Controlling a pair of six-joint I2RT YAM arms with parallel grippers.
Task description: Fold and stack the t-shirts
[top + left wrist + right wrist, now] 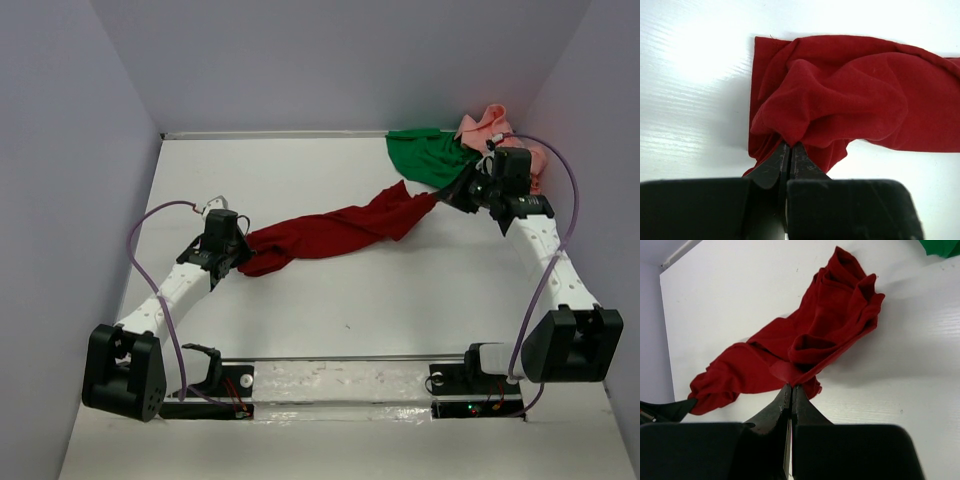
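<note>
The dark red t-shirt is stretched in a bunched rope across the table between both grippers. My left gripper is shut on its left end, seen close in the left wrist view with the red cloth bunched ahead. My right gripper is shut on its right end; the right wrist view shows the cloth pinched at the tips. The bright green t-shirt lies crumpled at the back right. The salmon pink t-shirt lies behind it, partly hidden by my right arm.
The white table is walled by pale panels on the left, back and right. The arm bases and a mounting rail sit at the near edge. Cables loop beside each arm.
</note>
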